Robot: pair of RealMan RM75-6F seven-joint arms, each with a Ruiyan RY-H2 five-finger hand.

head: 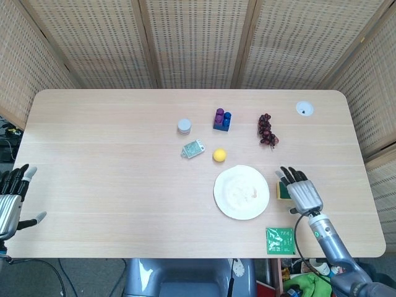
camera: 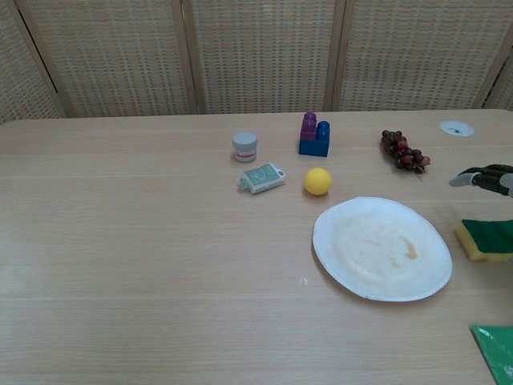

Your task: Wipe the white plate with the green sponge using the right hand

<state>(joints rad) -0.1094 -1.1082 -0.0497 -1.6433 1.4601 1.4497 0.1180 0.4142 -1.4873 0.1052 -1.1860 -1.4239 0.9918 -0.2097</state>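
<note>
Right hand (head: 301,194) fingers spread, over green sponge (camera: 486,238), seemingly not gripping, beside white plate (head: 241,192)

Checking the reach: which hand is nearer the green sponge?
Right. The right hand hovers over the green sponge; the left hand sits off the table's far left edge.

A pale wooden table (head: 111,173) with rounded corners stands before a woven wicker screen (head: 198,43) of folding panels in wooden frames. Side panels flank the table. Below its near edge shows grey floor (head: 80,278); the light is even.
</note>
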